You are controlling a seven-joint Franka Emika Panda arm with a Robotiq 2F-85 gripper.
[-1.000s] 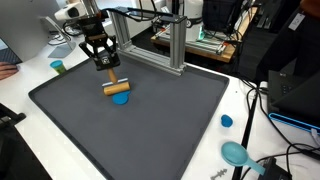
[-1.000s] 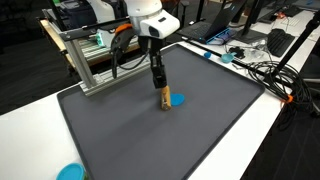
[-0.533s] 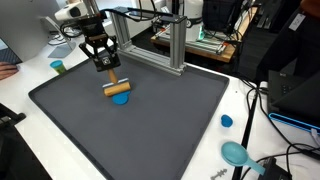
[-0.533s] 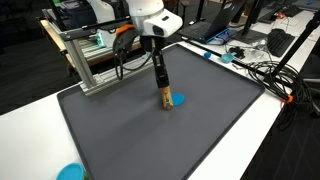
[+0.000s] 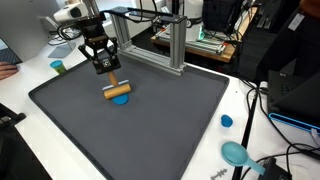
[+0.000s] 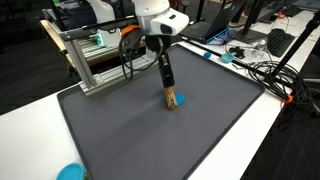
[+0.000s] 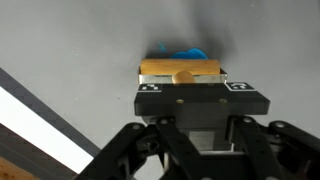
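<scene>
Wooden cylinder (image 5: 118, 90), gripped in the closed claw (image 5: 113, 80), has edged sideways over the blue disc (image 5: 121, 99) near the grey mat's (image 5: 150, 130) middle.

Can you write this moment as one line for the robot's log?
gripper: shut on wooden roller | wooden roller: next to blue disc | under: dark mat

Exterior cameras look down from apparently opposite sides, sharing the gripper (image 5: 108, 75) and the mat (image 5: 160, 125) beneath its jaws; the wrist camera peers closely past them.
</scene>
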